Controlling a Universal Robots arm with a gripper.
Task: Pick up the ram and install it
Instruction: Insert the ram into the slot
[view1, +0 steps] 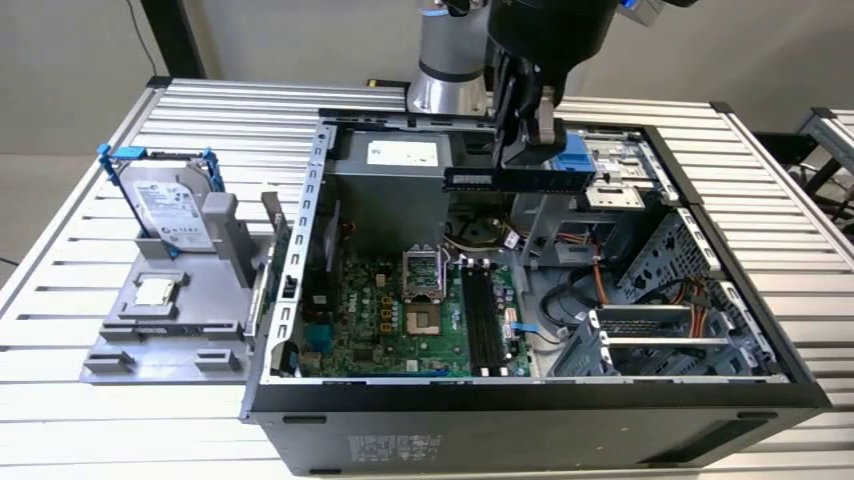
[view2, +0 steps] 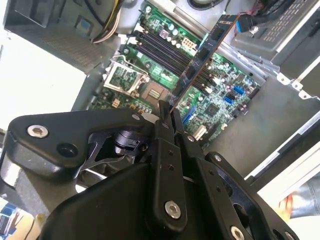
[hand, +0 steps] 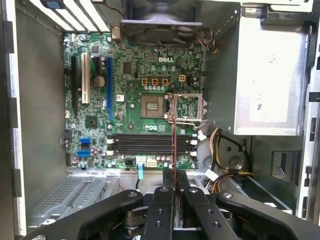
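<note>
My claw (view1: 531, 160) is clamped on the ram (view1: 514, 180), a thin, narrow dark stick with small chips along its face, pinched near one end in the second wrist view (view2: 205, 50). I hold it in the air over the far part of the open computer case (view1: 534, 395), above the motherboard (view1: 387, 310). Its long axis lies level, running between the exterior view's left and right, crosswise to the black slots (view1: 483, 315).

Hard drive label (view1: 174, 205), power supply sticker (view1: 403, 153) beside motherboard (hand: 132, 122): wording illegible | on motherboard: white logo lettering (hand: 166, 59)
</note>
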